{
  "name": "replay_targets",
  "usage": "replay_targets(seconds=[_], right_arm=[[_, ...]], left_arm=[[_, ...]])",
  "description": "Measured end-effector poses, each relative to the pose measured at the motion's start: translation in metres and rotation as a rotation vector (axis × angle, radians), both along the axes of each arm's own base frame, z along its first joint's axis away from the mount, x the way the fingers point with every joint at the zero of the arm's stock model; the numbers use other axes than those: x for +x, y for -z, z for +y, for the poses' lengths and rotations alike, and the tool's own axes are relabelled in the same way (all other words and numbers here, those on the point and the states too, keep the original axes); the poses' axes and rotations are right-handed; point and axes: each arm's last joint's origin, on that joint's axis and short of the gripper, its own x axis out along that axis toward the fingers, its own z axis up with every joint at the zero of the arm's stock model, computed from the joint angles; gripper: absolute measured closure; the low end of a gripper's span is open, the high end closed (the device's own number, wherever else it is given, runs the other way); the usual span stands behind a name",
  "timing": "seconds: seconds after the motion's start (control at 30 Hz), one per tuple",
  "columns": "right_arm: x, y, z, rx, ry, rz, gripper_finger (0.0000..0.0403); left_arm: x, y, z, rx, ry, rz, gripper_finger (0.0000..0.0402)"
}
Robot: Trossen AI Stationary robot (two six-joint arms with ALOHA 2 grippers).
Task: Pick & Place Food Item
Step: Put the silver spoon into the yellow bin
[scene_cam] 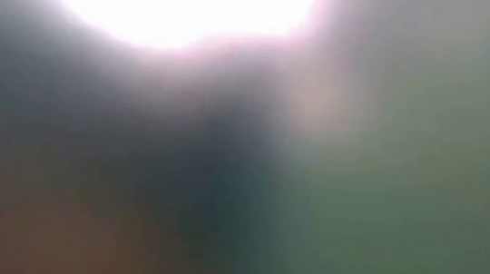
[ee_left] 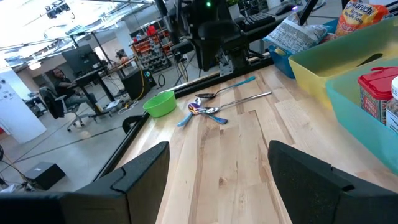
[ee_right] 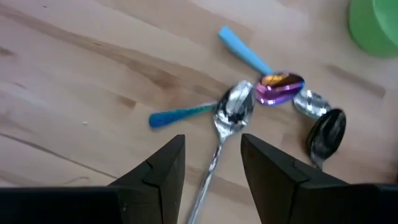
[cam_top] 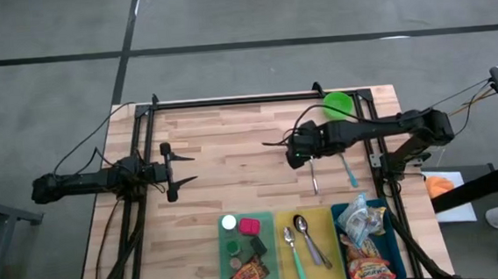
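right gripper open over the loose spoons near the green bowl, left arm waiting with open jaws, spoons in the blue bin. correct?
One thing is off: the binned spoons lie in the yellow bin, not the blue bin, as the high view shows. The rest holds: right gripper open over the loose spoons near the green bowl, left gripper waiting open.

I see a green bowl (cam_top: 338, 105) sitting near the far right corner of the wooden table (cam_top: 232, 149). Just in front of it lies a loose cluster of spoons (ee_right: 249, 106), among them a silver spoon (ee_right: 231, 112) and an iridescent purple spoon (ee_right: 280, 88) with a blue-green handle. Along the near edge, a yellow bin (cam_top: 303, 219) holds two more spoons. Beyond the table, a person (ee_left: 59, 84) sits at a desk.
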Motion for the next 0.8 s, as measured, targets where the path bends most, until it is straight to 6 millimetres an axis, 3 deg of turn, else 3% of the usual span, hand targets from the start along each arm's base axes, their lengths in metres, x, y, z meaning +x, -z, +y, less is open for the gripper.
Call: replay_targets(seconds=[0.5,0.8], right_arm=[[-0.02,0.079,0.0,0.108,0.089,-0.039,0.025],[-0.028,0.102,-0.001,0.134,0.116,-0.093,0.025]], left_arm=[[0.0,0.0,0.0,0.0,0.0,0.0,0.0126],[0.0,0.0,0.0,0.0,0.0,0.0,0.0126]])
